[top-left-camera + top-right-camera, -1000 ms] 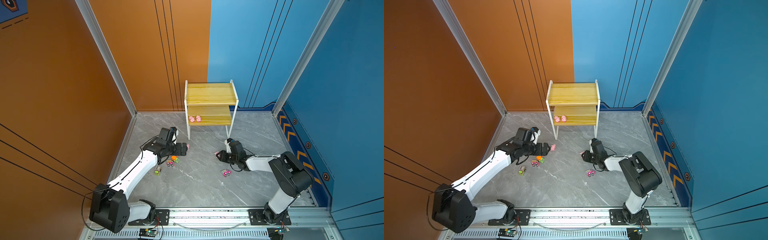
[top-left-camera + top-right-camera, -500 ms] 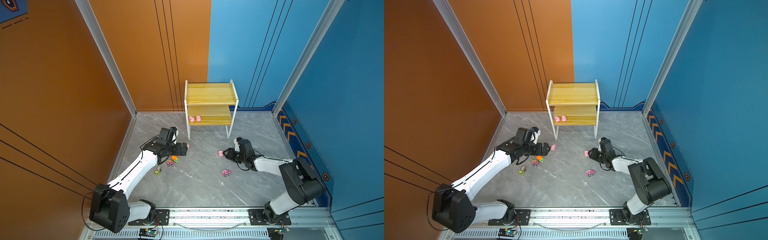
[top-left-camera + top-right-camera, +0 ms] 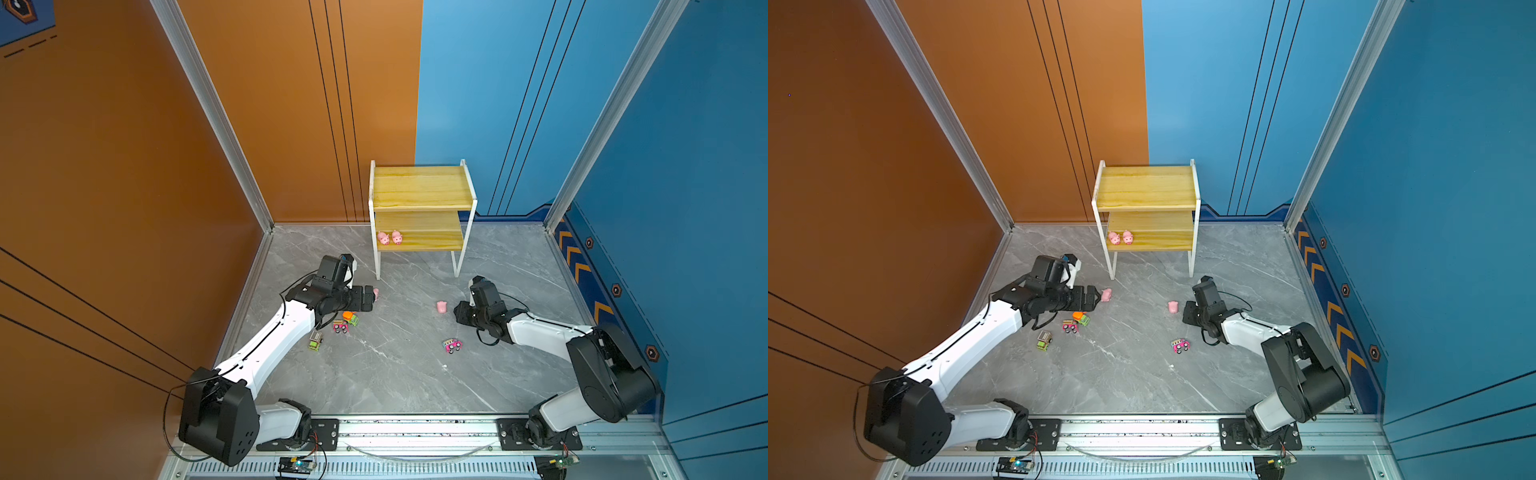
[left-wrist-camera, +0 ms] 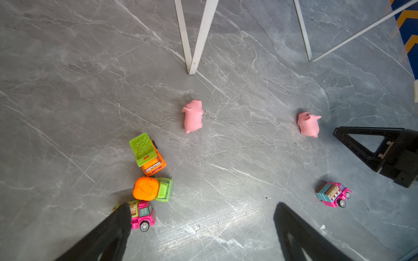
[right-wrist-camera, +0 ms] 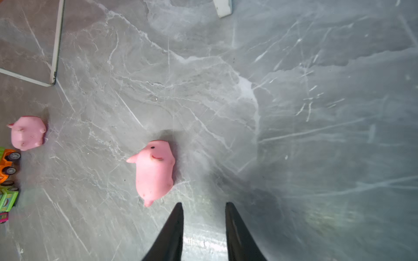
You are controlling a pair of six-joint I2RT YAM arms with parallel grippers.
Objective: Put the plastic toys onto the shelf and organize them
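The shelf (image 3: 419, 187) (image 3: 1146, 187) stands at the back, with two pink pigs (image 3: 383, 238) (image 3: 1128, 237) on its lower board. A third pig (image 3: 376, 294) (image 4: 193, 116) lies on the floor just past my left gripper (image 3: 368, 297) (image 4: 202, 204), which is wide open and empty. Another pig (image 3: 441, 307) (image 5: 155, 169) lies on its side just ahead of and beside my right gripper (image 3: 456, 311) (image 5: 204, 204), whose jaws stand a narrow gap apart around nothing. Trucks sit by the left gripper: an orange one with a green bed (image 4: 147, 153), a green one with an orange drum (image 4: 152, 188) and a pink one (image 4: 141, 213).
A yellow-green truck (image 3: 315, 341) sits beside the left forearm. A pink and blue truck (image 3: 451, 345) (image 4: 333, 194) stands near the right gripper. The shelf's white legs (image 4: 199, 45) (image 5: 55, 45) rise close behind both grippers. Walls enclose the grey marble floor (image 3: 395, 374).
My right gripper has let go of the pig and drawn back to the right, leaving it on the floor; its jaws widened, then narrowed again. The left arm has not moved.
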